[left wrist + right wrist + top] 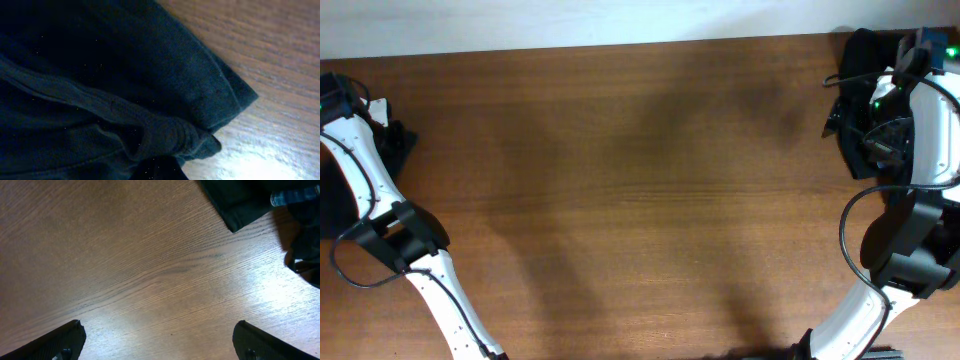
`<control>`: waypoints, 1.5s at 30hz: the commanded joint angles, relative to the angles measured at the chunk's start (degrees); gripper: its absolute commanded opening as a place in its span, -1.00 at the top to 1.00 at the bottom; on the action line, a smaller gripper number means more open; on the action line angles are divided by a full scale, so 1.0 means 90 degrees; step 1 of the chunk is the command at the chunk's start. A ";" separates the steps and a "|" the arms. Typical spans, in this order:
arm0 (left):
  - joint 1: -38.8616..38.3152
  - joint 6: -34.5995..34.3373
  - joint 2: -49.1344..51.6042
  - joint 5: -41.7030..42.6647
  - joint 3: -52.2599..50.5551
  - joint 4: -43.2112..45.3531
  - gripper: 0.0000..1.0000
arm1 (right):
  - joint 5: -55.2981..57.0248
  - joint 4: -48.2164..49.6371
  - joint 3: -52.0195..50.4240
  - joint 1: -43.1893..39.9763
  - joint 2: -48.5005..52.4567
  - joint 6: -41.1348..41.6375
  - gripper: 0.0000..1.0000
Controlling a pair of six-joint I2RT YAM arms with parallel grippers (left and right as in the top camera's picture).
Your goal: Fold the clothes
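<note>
Clothes [332, 205], black, lie bunched at the left edge of the table [640, 200], with a second heap [860, 55] at its far right corner. Left gripper [385, 125], pressed together, sits low on gathered folds, probably to drag a garment to the centre; an actual pinch cannot be confirmed. Right gripper [157, 342] hangs spread over bare brown wood grain.

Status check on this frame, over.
Left gripper shut, pinching bunched black garment at left edge of table. Right gripper open over bare wood, second black garment just beyond. Nothing in the way.
</note>
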 commanded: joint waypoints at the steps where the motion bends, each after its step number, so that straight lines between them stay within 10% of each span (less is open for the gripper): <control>1: 0.0107 0.0131 0.0483 -0.0092 0.0015 0.0267 0.99 | 0.0053 0.0002 0.0078 -0.0012 -0.0063 0.0049 -0.97; 16: 0.0277 0.0425 0.0471 0.0384 0.0061 0.1098 0.72 | 0.0053 0.0002 0.0078 -0.0012 -0.0063 0.0049 -0.97; 21: 0.0279 0.0379 0.0012 0.0532 0.0124 0.0869 0.99 | 0.0053 0.0002 0.0078 -0.0012 -0.0063 0.0046 -0.97; 45: 0.0311 0.0746 -0.0432 0.0435 -0.0488 -0.0680 0.99 | 0.0053 0.0002 0.0078 -0.0012 -0.0063 0.0049 -0.97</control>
